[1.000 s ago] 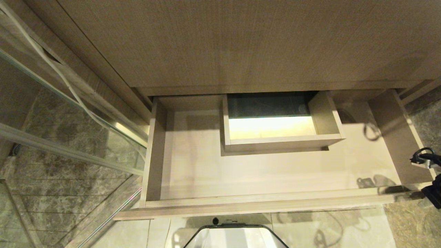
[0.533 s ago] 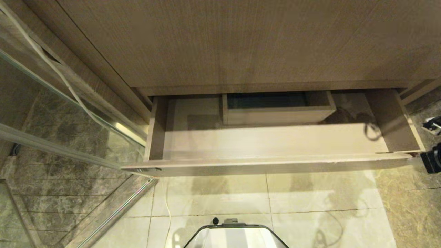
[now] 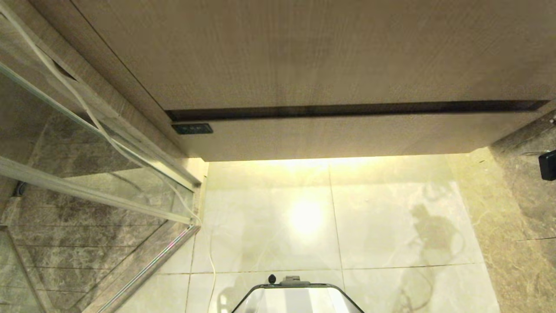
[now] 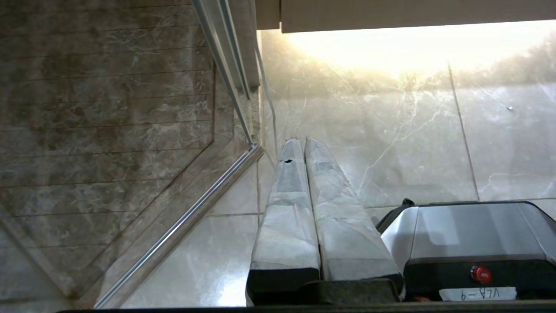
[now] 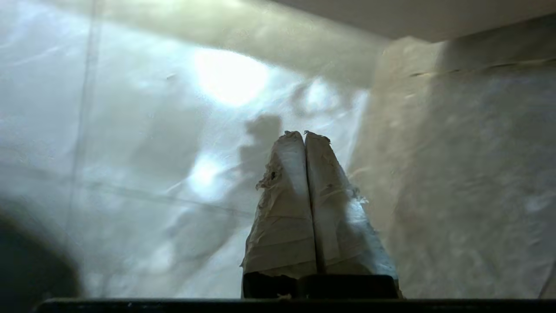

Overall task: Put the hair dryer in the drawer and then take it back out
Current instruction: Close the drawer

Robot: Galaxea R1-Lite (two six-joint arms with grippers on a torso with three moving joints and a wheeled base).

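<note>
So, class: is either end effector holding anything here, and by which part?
Nothing is held. The left end effector and right end effector are both shut on nothing.

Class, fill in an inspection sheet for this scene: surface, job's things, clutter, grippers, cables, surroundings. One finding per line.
Surface: pale tiled floor, glare patch under the cabinet.
Job's things: drawer shut flush; hair dryer not seen.
Clutter: nothing seen.
Grippers: left gripper shut, empty, parked over the floor; right gripper shut, empty, over the floor.
Cables: thin white cord runs along the glass panel down to the floor.
Surroundings: glass panel on the left, wood panel above the drawer, robot base in front.
</note>
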